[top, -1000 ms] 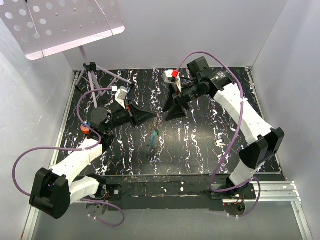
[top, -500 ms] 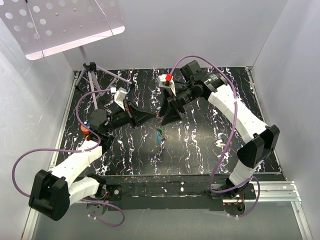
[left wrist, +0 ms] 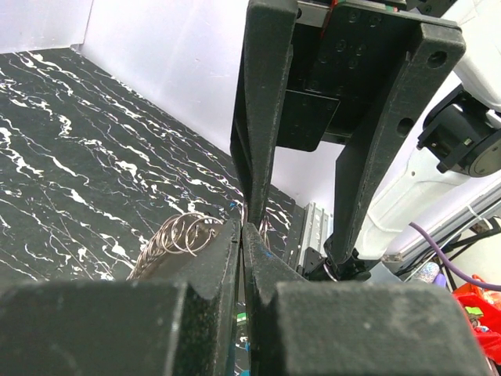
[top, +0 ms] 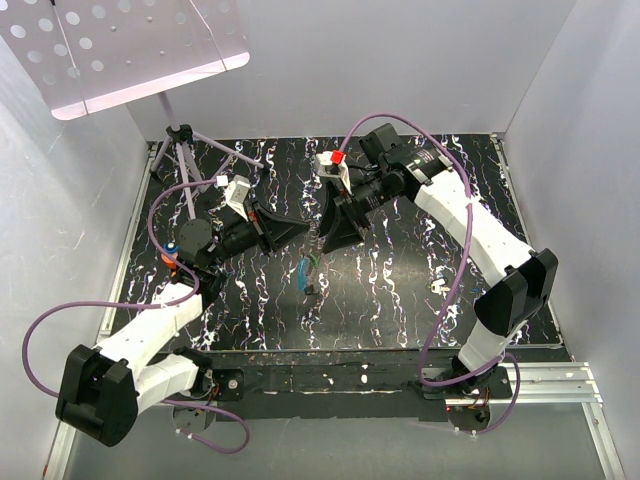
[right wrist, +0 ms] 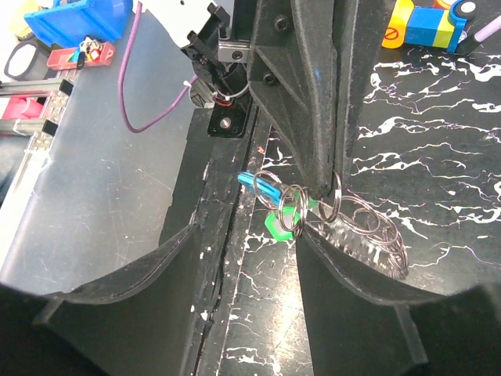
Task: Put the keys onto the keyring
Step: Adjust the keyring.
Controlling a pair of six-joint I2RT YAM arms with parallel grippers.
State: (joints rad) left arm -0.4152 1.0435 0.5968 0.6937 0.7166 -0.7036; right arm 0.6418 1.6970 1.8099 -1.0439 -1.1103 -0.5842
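As the L end effector (left wrist: 241, 231) is pinched fully shut on the keyring (right wrist: 332, 202) by a thin edge of wire only, the main risk is the ring slipping or twisting out of the pads if the R arm pushes or pulls on it; ring + keys would then drop to the tabletop (top: 400, 290). R end effector (right wrist: 246, 235) is part open and holds nothing, one of its two fingers beside the L fingertips and the ring at v. close range. A closing move slightly off line could clamp the L fingers instead of a key or the wire, or knock the ring askew. 2nd risk: the ring is not one loop here but a bunch of linked silvery loops (left wrist: 182, 235) lying just beside the L fingertips, so the R fingers could catch the wrong loop or tangle them. 3rd: the keys (top: 308, 270) dangle free below the pinch point and may swing w/ any arm motion. Condition: wire thin, silvery-grey, shiny, loops overlapping, no deformation visible. Blue-headed key (right wrist: 257, 183) and green-headed key (right wrist: 285, 223) hang just beside the pinched loop, close together; cannot tell whether both are fully threaded on. No yellow-orange key made out. Location: ring + keys appear held in the air over mid-tabletop, between the two arms.
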